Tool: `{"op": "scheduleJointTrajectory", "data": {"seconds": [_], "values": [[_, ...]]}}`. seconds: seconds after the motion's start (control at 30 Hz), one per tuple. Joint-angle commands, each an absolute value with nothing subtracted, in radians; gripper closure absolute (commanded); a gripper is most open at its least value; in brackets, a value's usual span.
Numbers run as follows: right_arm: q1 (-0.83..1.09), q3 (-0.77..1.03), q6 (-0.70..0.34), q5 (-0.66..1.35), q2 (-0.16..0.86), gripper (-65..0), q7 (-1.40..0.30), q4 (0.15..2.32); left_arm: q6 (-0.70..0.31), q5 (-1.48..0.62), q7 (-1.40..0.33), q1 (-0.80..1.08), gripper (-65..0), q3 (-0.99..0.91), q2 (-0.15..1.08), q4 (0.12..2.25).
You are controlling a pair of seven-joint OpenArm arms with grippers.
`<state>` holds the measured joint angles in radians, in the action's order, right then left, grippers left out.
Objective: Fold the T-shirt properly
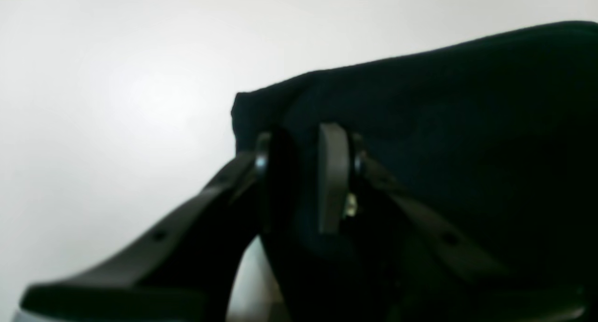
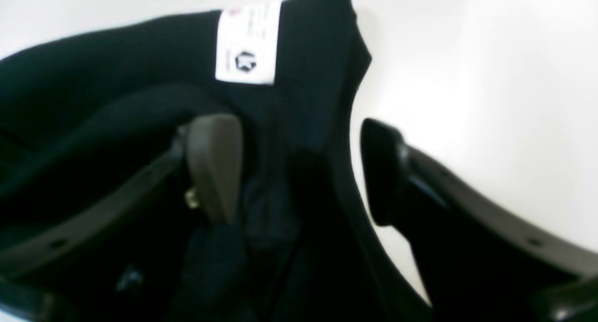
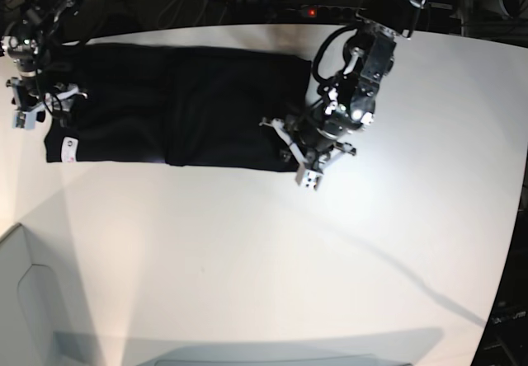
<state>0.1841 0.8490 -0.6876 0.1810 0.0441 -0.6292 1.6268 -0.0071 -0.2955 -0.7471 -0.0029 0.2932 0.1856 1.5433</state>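
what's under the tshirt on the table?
Only the white table shows around the T-shirt. The shirt lies as a flat black band; anything beneath it, including lower cloth layers, is covered.

Overhead base view; two close, blurry wrist views, perhaps downward.

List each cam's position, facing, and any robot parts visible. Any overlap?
Left wrist: on the left arm, facing along its end effector, closed on the black cloth T-shirt.
Right wrist: on the right arm, facing its open end effector, straddling the shirt edge near the white tag.
Base: overhead, facing down at the white table; both arms show.
Shared: tag appears in right wrist and base.
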Motion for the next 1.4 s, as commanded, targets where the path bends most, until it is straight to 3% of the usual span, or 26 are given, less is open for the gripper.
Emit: {"op": "scheduleJointTrajectory", "data": {"seconds": [0.0, 0.63, 0.77, 1.0, 1.03, 1.37], "values": [[0.183, 0.852, -0.698, 0.2, 0.065, -43.0, -0.607, 1.641, -0.005, -0.291, -0.739, -0.012, -13.3, 0.291, 0.189, 1.555], [0.223, 0.745, -0.698, 0.2, 0.117, -41.9, -0.598, 1.481, -0.005, -0.286, -0.739, -0.012, -13.3, 0.291, 0.188, 1.555], [0.232, 0.694, -0.698, 0.199, 0.116, -31.9, -0.596, 1.481, -0.005, -0.286, -0.739, -0.012, -13.3, 0.291, 0.188, 1.555], [0.24, 0.667, -0.698, 0.162, 0.116, -1.9, -0.602, 1.481, -0.005, -0.289, -0.74, -0.012, -13.3, 0.288, 0.188, 1.555], [0.24, 0.667, -0.698, 0.159, 0.116, 0.0, -0.599, 1.481, -0.005, -0.289, -0.74, -0.012, -13.3, 0.286, 0.188, 1.557], [0.245, 0.676, -0.698, 0.16, 0.104, 0.0, -0.602, 1.699, -0.004, -0.292, -0.751, -0.004, -13.3, 0.285, 0.188, 1.689]]}}
